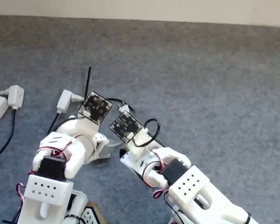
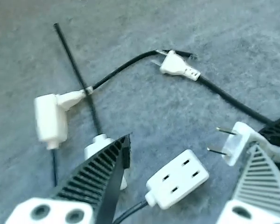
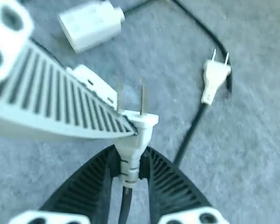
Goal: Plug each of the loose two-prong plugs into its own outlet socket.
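R claw clamped on plug, L claw apart, socket near

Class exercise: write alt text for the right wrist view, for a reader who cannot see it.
The right tool grips a white two-prong plug, prongs pointing away over grey carpet. A white ribbed finger of the left tool crosses beside it. Farther off lie a second white plug on a black cord and a white outlet block.
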Motion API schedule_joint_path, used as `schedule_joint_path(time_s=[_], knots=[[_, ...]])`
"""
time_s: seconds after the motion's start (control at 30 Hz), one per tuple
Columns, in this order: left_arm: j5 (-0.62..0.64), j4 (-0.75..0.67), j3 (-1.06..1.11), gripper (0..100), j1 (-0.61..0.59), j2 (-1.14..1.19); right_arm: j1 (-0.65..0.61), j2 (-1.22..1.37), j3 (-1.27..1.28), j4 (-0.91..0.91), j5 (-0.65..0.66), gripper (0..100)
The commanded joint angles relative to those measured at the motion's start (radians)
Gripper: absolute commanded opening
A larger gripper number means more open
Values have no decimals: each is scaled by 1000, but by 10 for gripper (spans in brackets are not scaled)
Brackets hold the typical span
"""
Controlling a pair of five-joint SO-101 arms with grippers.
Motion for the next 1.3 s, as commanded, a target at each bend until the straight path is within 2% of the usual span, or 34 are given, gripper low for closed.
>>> schedule_joint_path(time_s=[0.0,0.3,0.63,0.77,0.87,1.1,1.27], knots=[[6,-107,42,352,-21,8,-1,-53,-65,79,-9,5],[5,-167,50,352,-39,148,4,-263,-94,205,29,5],[2,-184,45,352,-50,188,39,-88,-134,205,37,5],[-26,-180,-22,352,-153,196,196,-7,-84,124,100,5],[-48,-176,-93,352,-222,196,237,71,-10,105,180,5],[-117,-110,-193,352,-340,196,263,216,-35,295,345,12],[-152,-109,-216,352,-404,196,305,272,-41,384,508,119]])
